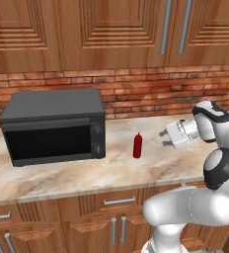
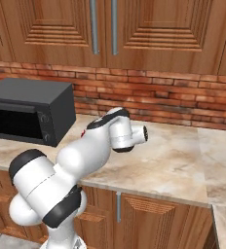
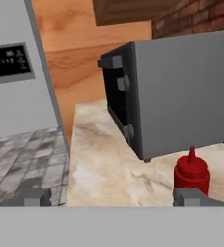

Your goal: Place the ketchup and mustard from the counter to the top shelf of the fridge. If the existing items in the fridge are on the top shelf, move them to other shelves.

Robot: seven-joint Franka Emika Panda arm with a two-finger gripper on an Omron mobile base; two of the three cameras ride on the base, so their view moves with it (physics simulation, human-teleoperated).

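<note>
The ketchup [image 1: 137,145], a small all-red squeeze bottle, stands upright on the counter [image 1: 111,175] just right of the microwave. My gripper [image 1: 164,139] hovers a short way to its right, pointing at it, open and holding nothing. In the hand view the ketchup [image 3: 191,171] sits low on the right, just beyond my right fingertip [image 3: 193,197], and my gripper [image 3: 114,198] stands wide open. Past the end of the counter [image 3: 109,164] rises the grey front of the fridge's door, swung open. The mustard, the top shelf and the existing items are out of view.
A black microwave [image 1: 55,126] stands on the counter at the left, close to the ketchup. A brick wall [image 1: 136,89] and wooden wall cabinets [image 1: 111,29] close off the back. In the right base view my arm [image 2: 85,155] stands before the counter [image 2: 183,160].
</note>
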